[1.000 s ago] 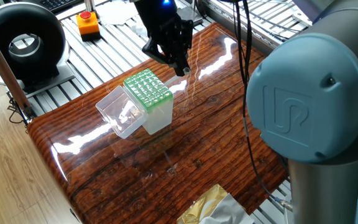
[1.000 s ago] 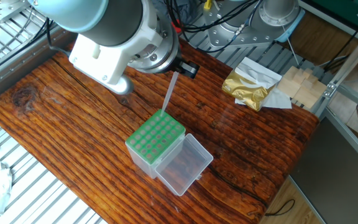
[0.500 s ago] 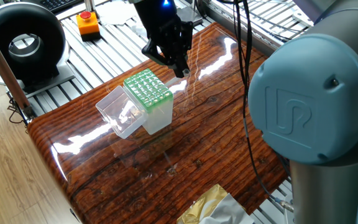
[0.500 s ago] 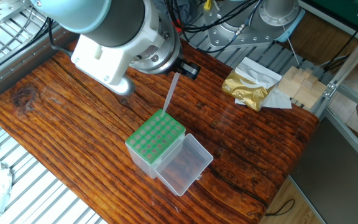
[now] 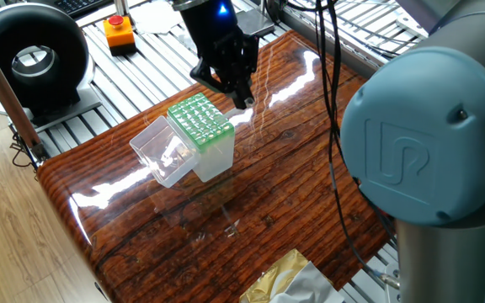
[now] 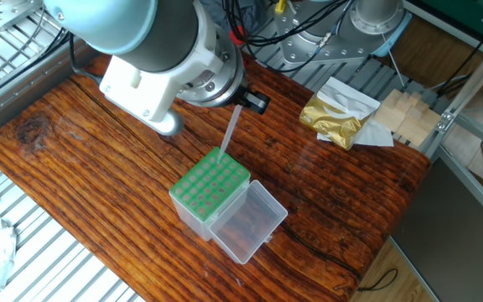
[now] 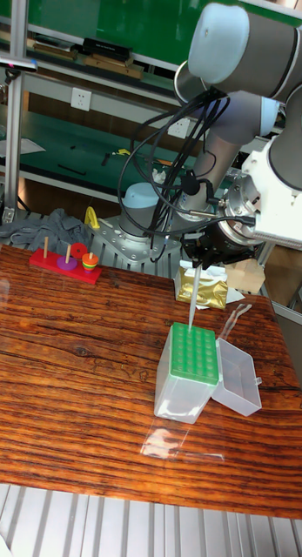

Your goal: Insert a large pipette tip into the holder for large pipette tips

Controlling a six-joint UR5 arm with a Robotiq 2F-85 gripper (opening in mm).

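Tall fixed view shows large pipette tip (image 7: 192,305) seemingly touching holder (image 7: 191,352); elsewhere unclear.

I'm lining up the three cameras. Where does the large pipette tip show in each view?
One fixed view: hidden below the gripper, too faint to place.
The other fixed view: upper middle, large pipette tip slanting down to the holder.
Tall fixed view: centre right.
Shared landmark: the holder's green grid top.

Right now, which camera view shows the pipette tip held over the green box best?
The tall fixed view: the pipette tip stands out whole above the green box. The other fixed view also shows it, foreshortened. In one fixed view the gripper mostly hides it.
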